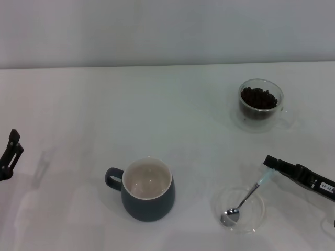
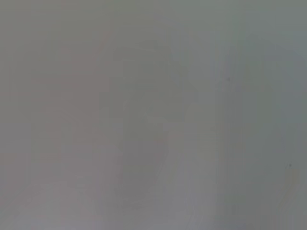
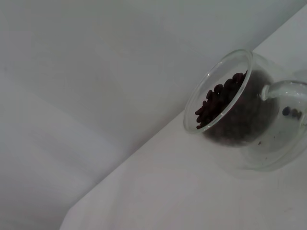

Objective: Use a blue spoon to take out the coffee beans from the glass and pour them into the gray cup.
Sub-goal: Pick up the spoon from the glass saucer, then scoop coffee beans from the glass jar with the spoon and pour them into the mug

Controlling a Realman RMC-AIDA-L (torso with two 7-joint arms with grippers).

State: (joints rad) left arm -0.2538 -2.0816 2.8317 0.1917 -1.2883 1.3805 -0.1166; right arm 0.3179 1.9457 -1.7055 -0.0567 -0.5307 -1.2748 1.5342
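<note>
Blue spoon (image 1: 246, 199): its pale handle tip is at the right end effector (image 1: 270, 163), which reaches in from the right edge. Its metal bowl lies away from the end effector, toward the robot, resting in a shallow clear dish (image 1: 257, 219). The stem slopes up to the tip.
Right end effector: whether its fingers are clamped on the handle or not cannot be told.
Glass (image 1: 261, 104): upright, beyond the right end effector toward the back wall, well apart from it. It appears placed within that arm's reach for scooping.
Coffee beans (image 1: 258, 98): dark heap filling the glass to just below the rim; none visible elsewhere.
Gray cup (image 1: 148, 190): well to the left of the right end effector, upright, cream inside bare, handle pointing left. Pouring has not yet begun, by the look of it.
Left end effector (image 1: 10, 155): parked at the far left edge, idle; finger state cannot be told.
Counter (image 1: 104, 120): plain white, smooth, slightly glossy.
Room: a bare pale wall (image 1: 167, 31) behind the counter.
</note>
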